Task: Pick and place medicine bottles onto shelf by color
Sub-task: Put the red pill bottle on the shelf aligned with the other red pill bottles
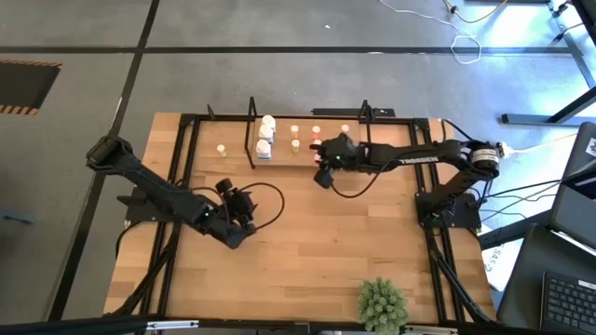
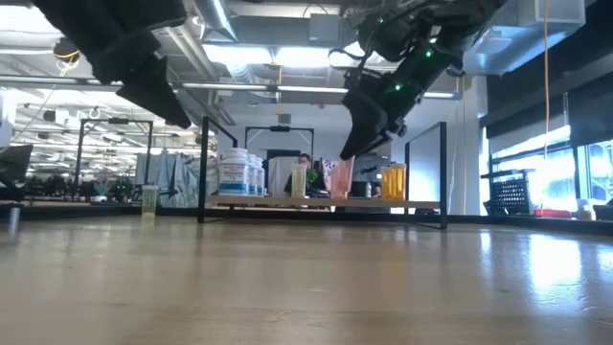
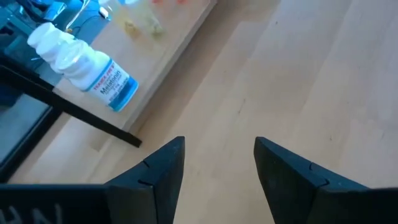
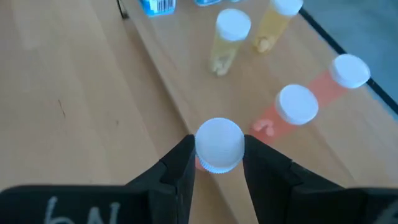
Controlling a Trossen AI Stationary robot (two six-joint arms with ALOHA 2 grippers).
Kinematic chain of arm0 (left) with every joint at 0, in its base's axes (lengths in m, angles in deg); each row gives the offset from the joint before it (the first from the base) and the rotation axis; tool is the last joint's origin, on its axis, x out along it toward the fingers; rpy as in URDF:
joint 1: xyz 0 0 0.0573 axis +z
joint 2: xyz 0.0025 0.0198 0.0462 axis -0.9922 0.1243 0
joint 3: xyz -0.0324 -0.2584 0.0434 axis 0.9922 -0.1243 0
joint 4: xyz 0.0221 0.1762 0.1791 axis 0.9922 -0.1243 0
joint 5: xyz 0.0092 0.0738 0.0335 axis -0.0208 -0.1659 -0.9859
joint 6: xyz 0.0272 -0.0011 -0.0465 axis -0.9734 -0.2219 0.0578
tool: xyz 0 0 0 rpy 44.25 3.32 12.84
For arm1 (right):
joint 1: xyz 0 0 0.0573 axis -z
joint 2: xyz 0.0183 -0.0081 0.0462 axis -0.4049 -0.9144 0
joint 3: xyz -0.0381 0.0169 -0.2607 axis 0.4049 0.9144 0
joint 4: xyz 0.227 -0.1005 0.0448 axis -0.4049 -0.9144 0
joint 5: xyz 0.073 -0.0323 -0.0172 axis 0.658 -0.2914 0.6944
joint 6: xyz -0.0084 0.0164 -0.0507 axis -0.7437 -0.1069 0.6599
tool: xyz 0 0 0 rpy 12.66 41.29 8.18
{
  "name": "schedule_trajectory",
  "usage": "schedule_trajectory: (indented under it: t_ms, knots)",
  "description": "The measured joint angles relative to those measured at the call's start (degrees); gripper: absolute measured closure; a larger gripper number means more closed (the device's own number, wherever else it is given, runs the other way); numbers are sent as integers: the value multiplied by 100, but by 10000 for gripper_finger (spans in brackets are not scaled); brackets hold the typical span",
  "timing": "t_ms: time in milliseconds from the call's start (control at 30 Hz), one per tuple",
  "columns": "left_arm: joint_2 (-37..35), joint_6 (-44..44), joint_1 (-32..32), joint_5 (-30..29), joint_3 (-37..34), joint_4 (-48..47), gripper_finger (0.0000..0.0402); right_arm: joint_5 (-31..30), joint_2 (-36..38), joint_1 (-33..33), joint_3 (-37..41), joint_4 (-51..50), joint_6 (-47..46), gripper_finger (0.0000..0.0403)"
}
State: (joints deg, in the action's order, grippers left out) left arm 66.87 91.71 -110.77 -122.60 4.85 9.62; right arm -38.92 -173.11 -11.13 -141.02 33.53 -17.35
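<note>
Right gripper (image 4: 219, 163) is holding a pink bottle (image 4: 219, 146) by its cap, just at the shelf (image 4: 186, 99) edge. Next: lowering it beside the other pink ones. Left gripper (image 3: 217, 165) is idling, fingers apart, empty.

place: lab/office | cues: ceiling ducts (image 2: 239, 43), strip lights (image 2: 287, 57), floor cables (image 1: 470, 42)

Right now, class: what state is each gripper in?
Left gripper: open, holding nothing, above bare table.
Right gripper: shut on a white-capped pink bottle at the shelf.
</note>
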Motion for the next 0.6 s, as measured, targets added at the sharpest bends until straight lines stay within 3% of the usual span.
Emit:
schedule_trajectory:
  t_ms: [267, 600]
  knots:
    - [0, -152, 223, 418, 25, -13, 214, -262, -236, 0, -1, 76, 31, 280]
    - [0, -154, 293, 455, 25, -14, 214, -305, -244, 66, -1, 113, 59, 280]
